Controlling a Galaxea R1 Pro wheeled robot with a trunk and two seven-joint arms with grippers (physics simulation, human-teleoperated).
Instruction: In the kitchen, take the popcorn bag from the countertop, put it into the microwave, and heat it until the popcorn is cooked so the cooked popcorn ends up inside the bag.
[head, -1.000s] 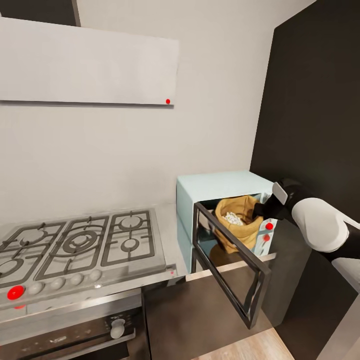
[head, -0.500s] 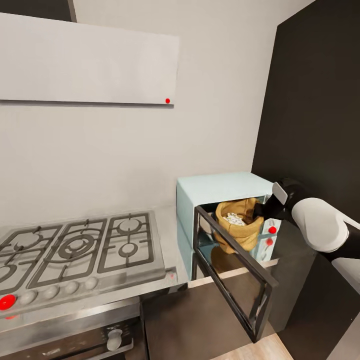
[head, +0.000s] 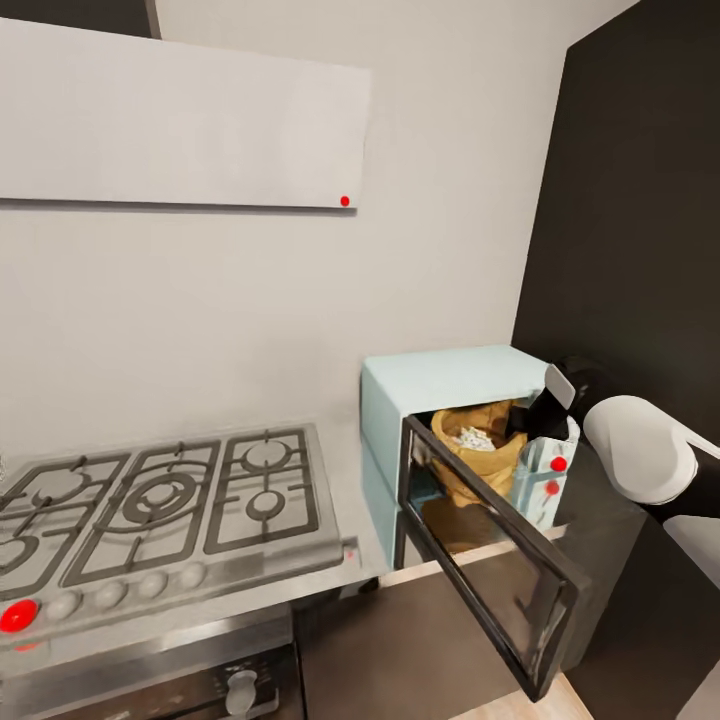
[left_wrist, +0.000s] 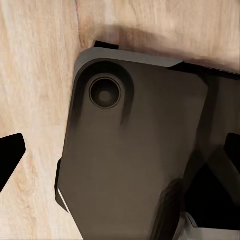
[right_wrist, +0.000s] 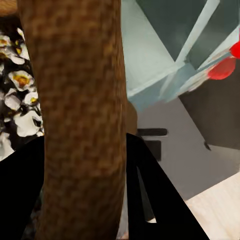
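Since the earlier frames the head camera has swung a little, so the whole scene has shifted, and the door (head: 497, 575) of the microwave (head: 440, 378) now hangs lower and wider toward 5 o'clock; the bag (head: 480, 452) sits slightly deeper in the opening.

Much is hidden. The right arm (head: 640, 455) covers the right gripper (head: 527, 420) in the head view, so its fingers (right_wrist: 150, 200) cannot be counted there. In the right wrist view two dark fingers close on the bag's rolled burlap rim (right_wrist: 82, 120), one on each side. The left gripper (left_wrist: 120, 160) shows two dark fingertips at the edges of its view, set wide apart over a dark base plate and wooden floor (left_wrist: 35, 75), holding nothing.

One pale mint box microwave stands on the grey steel tabletop (head: 345, 480), at 3 o'clock of the hob (head: 170, 500), whose grey grates are cut off at the left edge. One tan woven bag, partly behind the door frame, stands inside the cavity. Whitish popcorn (head: 472, 438) heaps in its mouth, too many to count. Two red dots (head: 556, 464) mark the control panel.
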